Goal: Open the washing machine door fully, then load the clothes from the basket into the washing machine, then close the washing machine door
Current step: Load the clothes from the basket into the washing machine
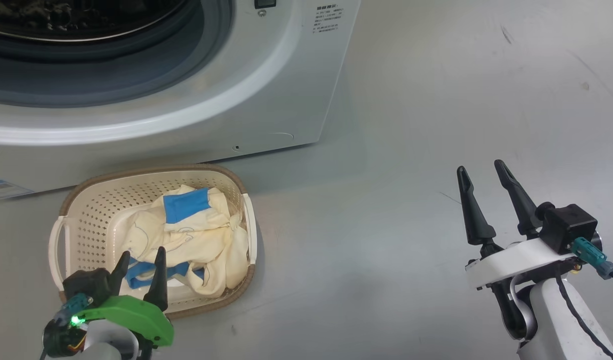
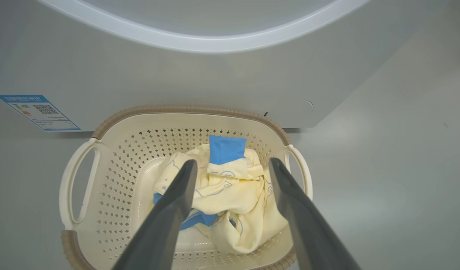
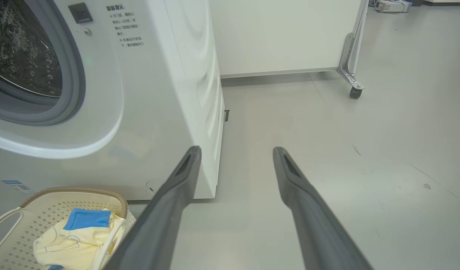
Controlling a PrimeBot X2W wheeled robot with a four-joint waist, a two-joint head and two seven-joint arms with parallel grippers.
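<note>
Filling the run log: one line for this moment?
left gripper: open, over cream-yellow blue-trimmed clothes in cream perforated plastic basket | right gripper: open, empty, over grey floor | white front-loading washing machine: drum exposed

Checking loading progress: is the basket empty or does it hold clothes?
Not empty: the clothes lie bunched inside the basket, and none are in the open left hand.

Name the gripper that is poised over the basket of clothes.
The left gripper, on the green wrist, open above the clothes in the basket. The right gripper stands open over grey floor, well to the side.
</note>
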